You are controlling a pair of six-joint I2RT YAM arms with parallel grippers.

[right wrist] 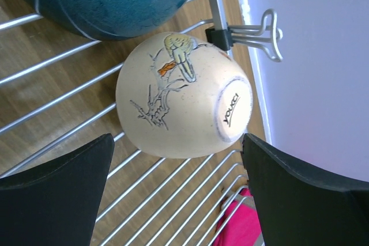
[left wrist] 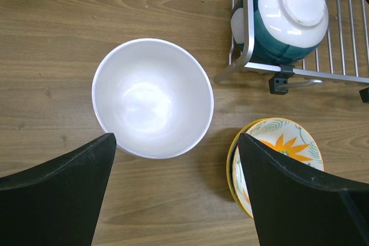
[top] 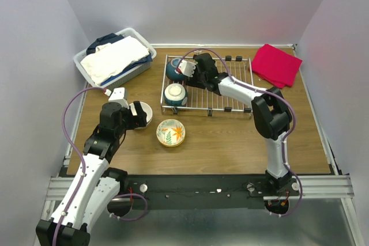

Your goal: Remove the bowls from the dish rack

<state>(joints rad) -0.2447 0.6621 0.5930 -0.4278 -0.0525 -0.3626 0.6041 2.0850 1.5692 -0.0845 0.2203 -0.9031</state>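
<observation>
- Nearby, the left gripper [left wrist: 176, 142] hangs wide open above the white bowl [left wrist: 151, 97] on the table [top: 230, 136], just beside the floral bowl [top: 171, 132].
- Farther off, the right gripper [right wrist: 177, 142] is spread wide either side of a tipped cream bowl [right wrist: 173, 102] on the dish rack [top: 219, 109].

1. The wooden table [top: 230, 142] is brown, with a pale wall on its left, far and right sides.
2. A white plastic basket [top: 78, 60] sits at the far left corner, set at an angle and holding folded cloth.
3. A wire dish rack [top: 203, 101] lies flat at the far middle.
4. A red cloth [top: 277, 64] lies at the far right, just beside the rack.
5. A white bowl [left wrist: 151, 97] stands upright on the left, nearer than the rack.
6. A flowered bowl [top: 171, 132] stands upright just right of it, slightly nearer.
</observation>
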